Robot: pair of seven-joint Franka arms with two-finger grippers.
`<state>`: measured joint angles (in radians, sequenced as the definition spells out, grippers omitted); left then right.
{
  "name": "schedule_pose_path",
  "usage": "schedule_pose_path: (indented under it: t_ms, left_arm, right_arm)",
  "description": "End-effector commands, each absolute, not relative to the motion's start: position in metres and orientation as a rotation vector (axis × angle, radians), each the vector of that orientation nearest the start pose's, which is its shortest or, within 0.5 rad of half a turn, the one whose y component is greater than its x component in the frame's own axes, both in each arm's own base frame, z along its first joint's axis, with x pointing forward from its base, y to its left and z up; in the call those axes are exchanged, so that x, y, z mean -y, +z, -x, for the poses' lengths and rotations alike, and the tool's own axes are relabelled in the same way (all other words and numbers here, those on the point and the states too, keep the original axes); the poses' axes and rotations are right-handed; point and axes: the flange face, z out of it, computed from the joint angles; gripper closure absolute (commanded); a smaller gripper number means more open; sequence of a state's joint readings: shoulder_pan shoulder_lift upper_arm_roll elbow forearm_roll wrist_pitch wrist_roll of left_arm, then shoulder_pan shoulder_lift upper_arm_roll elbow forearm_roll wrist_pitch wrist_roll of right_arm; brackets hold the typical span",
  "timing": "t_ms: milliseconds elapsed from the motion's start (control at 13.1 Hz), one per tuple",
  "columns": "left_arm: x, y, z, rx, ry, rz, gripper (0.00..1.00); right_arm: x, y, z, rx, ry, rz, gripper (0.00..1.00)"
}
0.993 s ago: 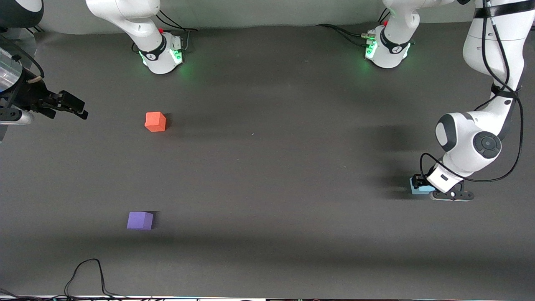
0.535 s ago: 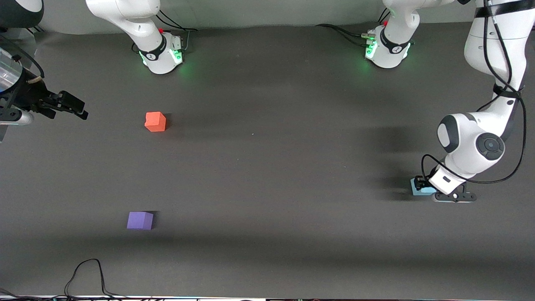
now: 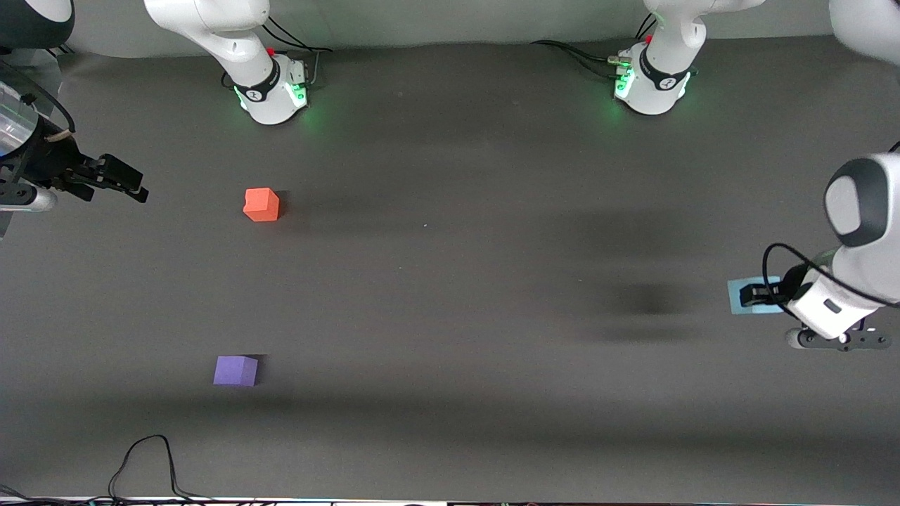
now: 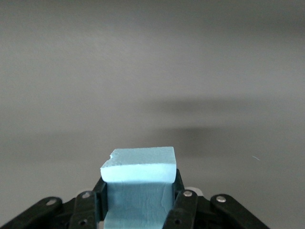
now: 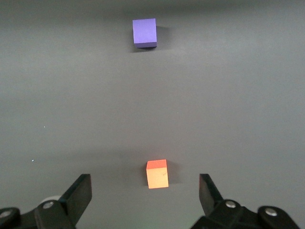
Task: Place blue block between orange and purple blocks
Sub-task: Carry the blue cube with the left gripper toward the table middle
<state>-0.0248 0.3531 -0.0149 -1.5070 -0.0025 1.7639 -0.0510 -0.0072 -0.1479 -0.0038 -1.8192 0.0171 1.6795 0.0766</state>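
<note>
Seemingly lifted clear, the blue block hung in the left end effector over the left arm's end of the dark counter in the front view, with a soft shadow lying on the surface apart from it, which suggested it was off the counter. The orange block and the purple block both sat toward the right arm's end, well apart from one another, the purple one nearer the front camera, and the stretch of counter between them was bare. The right end effector waited at the edge of that end, spread wide and holding nothing. In the left wrist view, the blue block sat squarely between the two black fingers of the left end effector, which pressed against its sides, and only bare grey counter showed past it. In the right wrist view, the right end effector stood wide apart and empty, with the orange block on the counter between its fingertips' line of sight and the purple block well apart from it. By my judgement the pick was done, while the long carry across the counter, the lowering into the gap between the two cubes and the release all remained.
</note>
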Motion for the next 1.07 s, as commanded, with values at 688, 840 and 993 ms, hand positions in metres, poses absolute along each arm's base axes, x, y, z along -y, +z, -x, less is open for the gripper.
schedule_pose_path:
  t_ms: [688,840,993]
  left_arm:
    - [0.541,0.352,-0.494,0.154,-0.051,3.127,0.48]
    - [0.579,0.295,-0.468,0.121,-0.073,3.137,0.49]
    - [0.597,0.248,-0.451,0.091,-0.071,3.136,0.49]
  right_arm:
    - [0.007,0.595,-0.514,-0.114,-0.031,3.131,0.0]
    - [0.007,0.595,-0.515,-0.112,-0.038,3.131,0.0]
    - [0.007,0.591,-0.516,-0.114,-0.029,3.131,0.0]
